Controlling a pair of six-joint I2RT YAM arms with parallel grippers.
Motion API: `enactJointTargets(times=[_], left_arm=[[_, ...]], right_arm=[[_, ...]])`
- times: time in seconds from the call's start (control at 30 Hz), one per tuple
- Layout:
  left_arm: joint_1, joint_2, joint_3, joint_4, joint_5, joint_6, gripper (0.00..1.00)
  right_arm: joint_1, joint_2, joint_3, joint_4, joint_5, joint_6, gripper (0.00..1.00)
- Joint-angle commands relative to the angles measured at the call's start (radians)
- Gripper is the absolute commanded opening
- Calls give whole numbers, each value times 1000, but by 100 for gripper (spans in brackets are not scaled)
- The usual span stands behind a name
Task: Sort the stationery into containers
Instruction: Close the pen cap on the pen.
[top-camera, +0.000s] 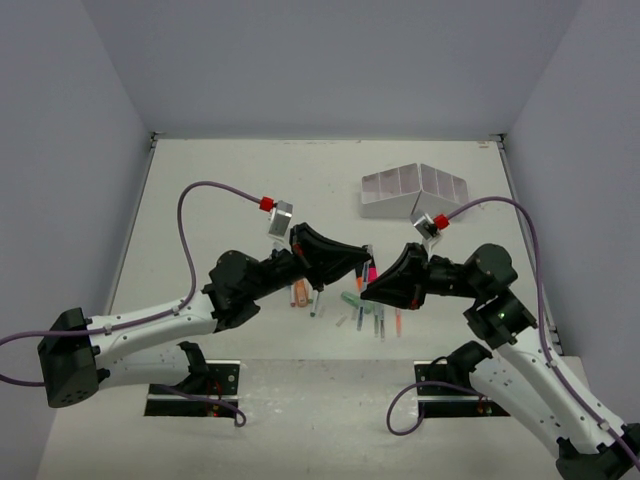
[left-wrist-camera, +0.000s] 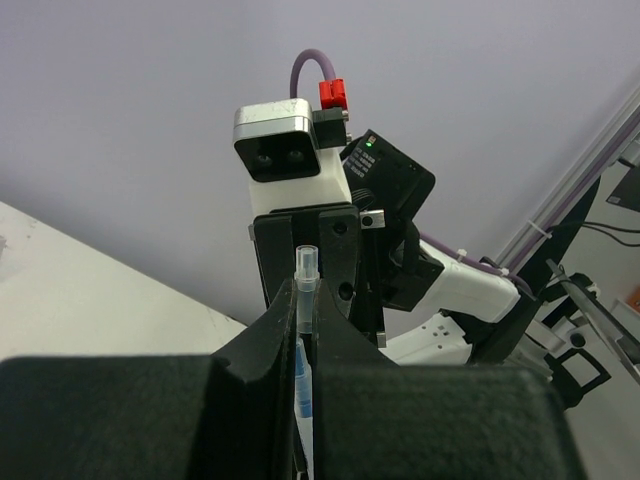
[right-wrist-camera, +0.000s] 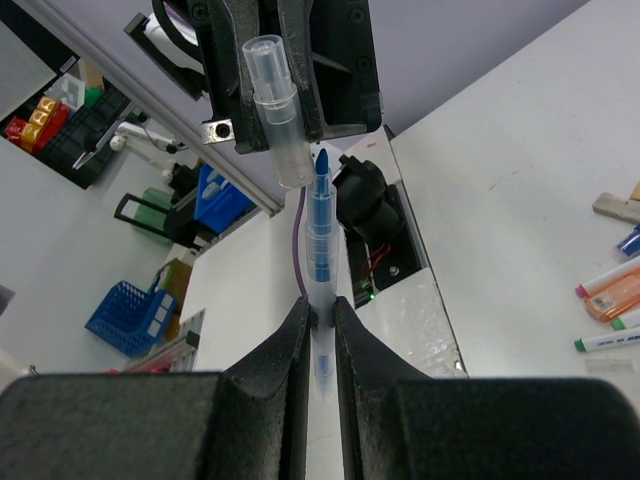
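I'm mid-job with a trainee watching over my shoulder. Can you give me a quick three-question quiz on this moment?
1. True or false: the clear plastic cap, held in the left gripper, already covers the tip of the blue-tipped clear pen.
2. What holds the blue-tipped clear pen? A) the left gripper B) the right gripper C) nothing, it lies loose.
3. Fill in: the white slanted desk organizer stands on the far ____ side of the table, by the robot's own sides.

Key: 1 false, the cap's open end sits beside the bare tip. 2 B. 3 right.
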Motion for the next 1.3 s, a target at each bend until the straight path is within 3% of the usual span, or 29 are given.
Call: enactJointTargets(times=[0.0, 0.8, 1.27], left_arm=[[-1, -15, -10, 47, -16, -4, 0], [-2, 30, 44, 50, -22, 12, 0], [-2, 28, 19, 74, 21, -26, 0]], right_arm=[[7, -18, 57, 4, -4, -17, 0], [7, -26, 71, -61, -11, -52, 0], [7, -39, 120, -163, 129, -86, 0]])
